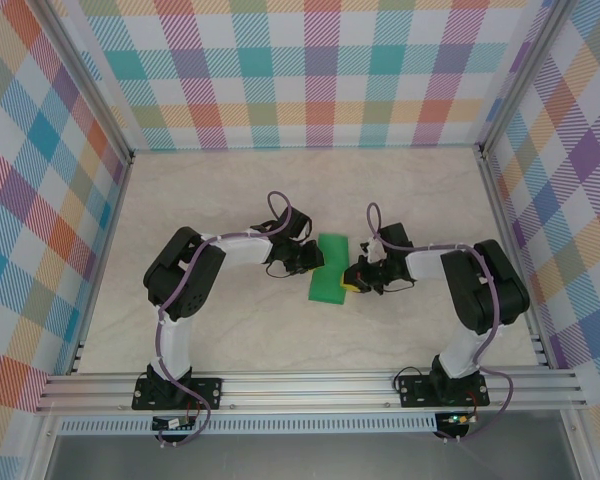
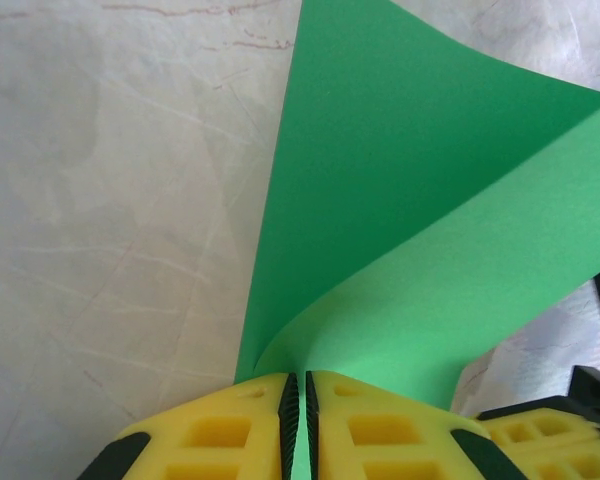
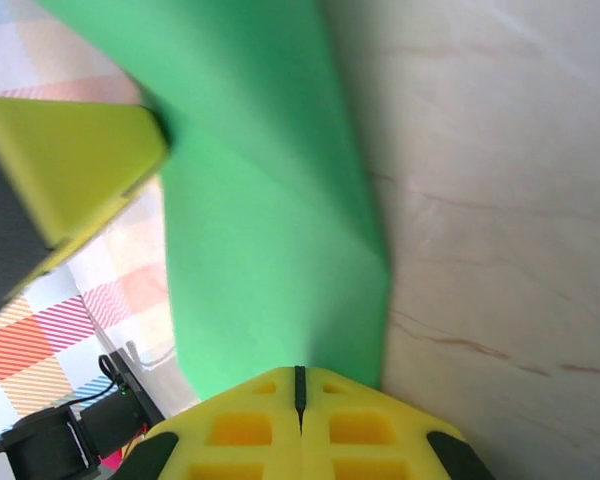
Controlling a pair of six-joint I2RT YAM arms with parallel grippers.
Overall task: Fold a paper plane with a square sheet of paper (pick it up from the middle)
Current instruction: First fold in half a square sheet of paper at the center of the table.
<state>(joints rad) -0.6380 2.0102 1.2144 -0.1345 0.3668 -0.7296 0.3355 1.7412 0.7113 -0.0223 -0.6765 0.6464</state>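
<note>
The square sheet of paper (image 1: 330,268) is bright green, bent over on itself into a narrow strip and held between my two grippers at the table's middle. My left gripper (image 1: 308,262) is slightly open at its left edge. In the left wrist view the sheet (image 2: 410,200) curls up out of the slightly open jaws of this gripper (image 2: 303,378). My right gripper (image 1: 356,278) is shut on the near right edge. In the right wrist view the paper (image 3: 270,250) rises from the closed jaws of the right gripper (image 3: 300,372). No paper plane shape shows.
The pale marbled table (image 1: 230,200) is walled by checked panels (image 1: 320,70) at the back and sides. An aluminium rail (image 1: 310,385) carries both arm bases at the near edge. The left gripper's yellow finger (image 3: 70,160) looms close in the right wrist view.
</note>
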